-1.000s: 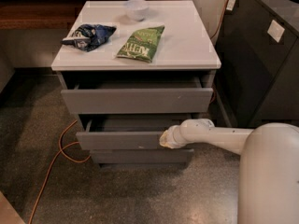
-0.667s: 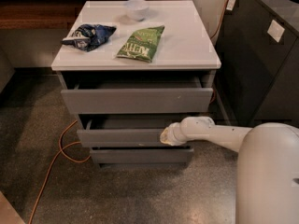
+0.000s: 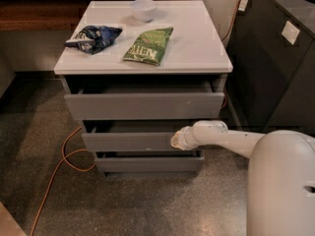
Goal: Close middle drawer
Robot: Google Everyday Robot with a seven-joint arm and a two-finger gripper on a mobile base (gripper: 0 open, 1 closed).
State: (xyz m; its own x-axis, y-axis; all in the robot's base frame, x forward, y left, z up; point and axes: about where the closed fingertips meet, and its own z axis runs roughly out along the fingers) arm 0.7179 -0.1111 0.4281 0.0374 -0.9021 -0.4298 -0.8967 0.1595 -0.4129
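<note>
The middle drawer is a plain grey flat front panel, second of three in a white-topped cabinet. It stands slightly out from the cabinet, with a narrow strip of its tray showing above the panel. My gripper is at the end of the white arm coming in from the right. It rests against the right part of the middle drawer's front panel. The top drawer stands out further, above it. The bottom drawer is darker and sits below.
On the cabinet top lie a green chip bag, a blue snack bag and a white bowl. An orange cable runs over the speckled floor at left. A dark cabinet stands at right. My white body fills the lower right.
The middle drawer has slid back into the cabinet, with less of its tray showing. My gripper has moved with the panel, staying against it.
</note>
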